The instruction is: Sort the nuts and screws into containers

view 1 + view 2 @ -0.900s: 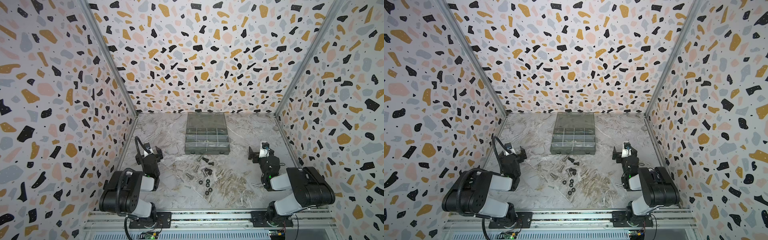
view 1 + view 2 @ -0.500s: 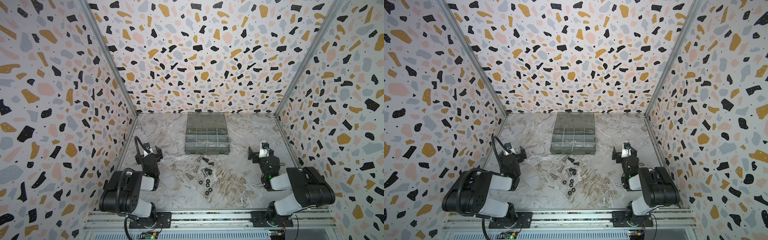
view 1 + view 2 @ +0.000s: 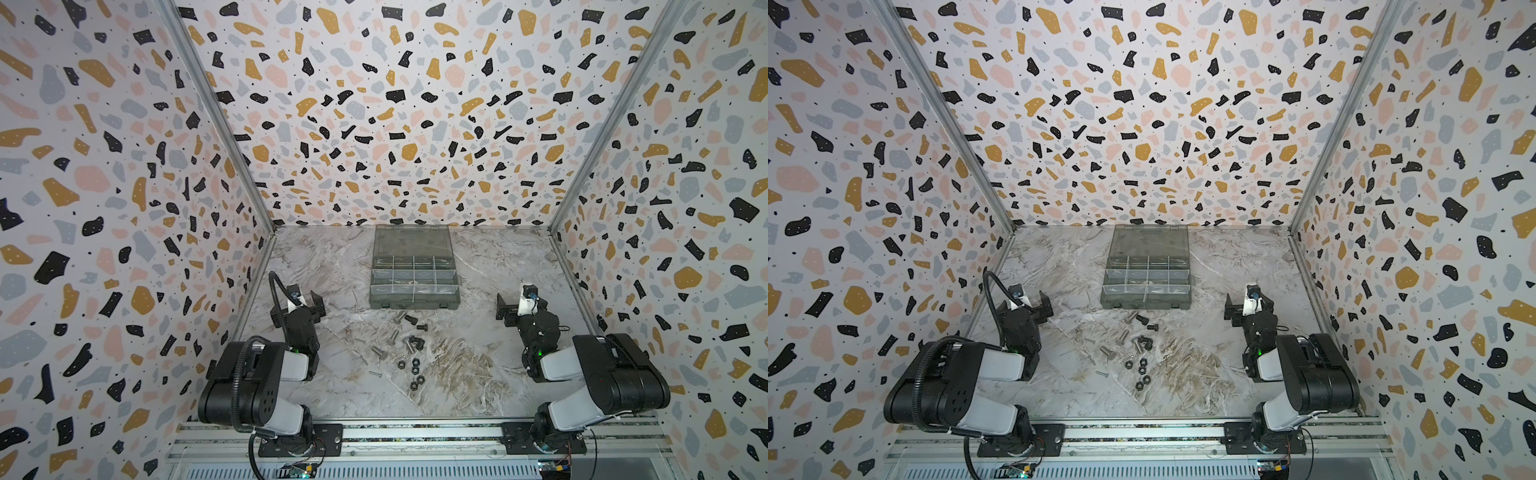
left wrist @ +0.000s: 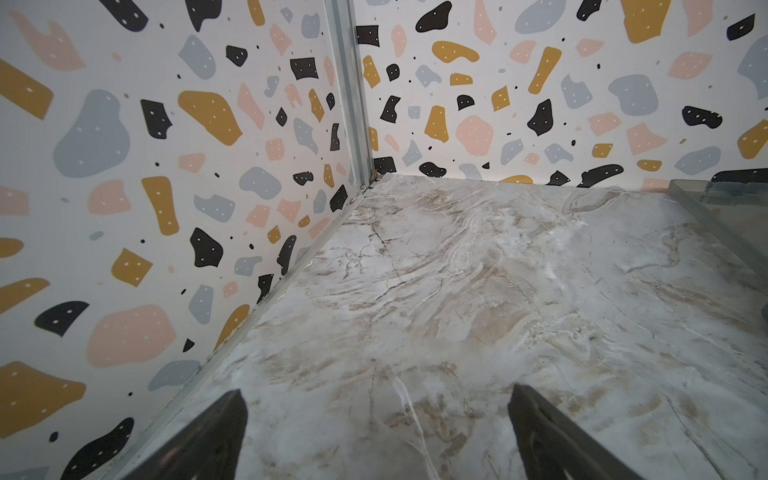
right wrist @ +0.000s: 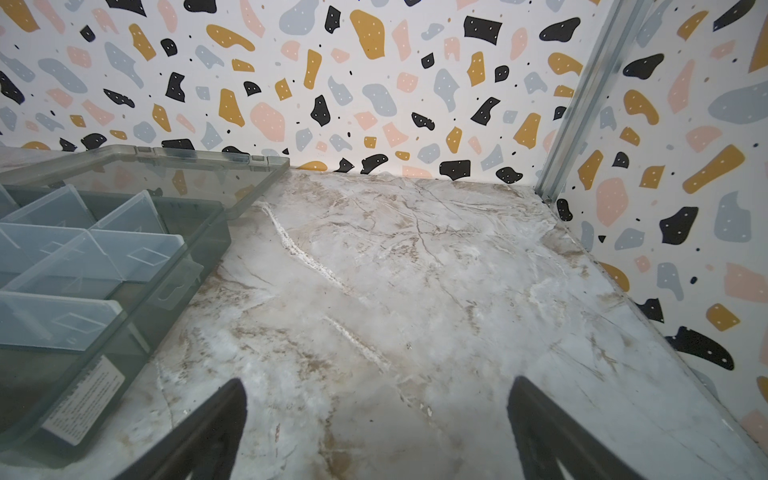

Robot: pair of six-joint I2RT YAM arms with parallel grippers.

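Both sets of fingers stand apart, holding nothing: the left end effector (image 4: 376, 390) is by the left wall, the right end effector (image 5: 374, 386) is right of the open box (image 3: 415, 302). The screws (image 3: 378, 352) and nuts (image 3: 414, 365) lie scattered on the surface (image 3: 332, 386), just near of the box, between the arms.

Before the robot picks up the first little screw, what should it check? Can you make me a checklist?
1. organiser box lid open: ok.
2. left gripper fingers apart, nothing between: ok.
3. right gripper fingers apart, nothing between: ok.
4. screws and nuts in plain view on the table: ok.
5. Parts spaced for a clean pick: not ok, some bunch together mid-pile.
6. All compartments empty: cannot tell.
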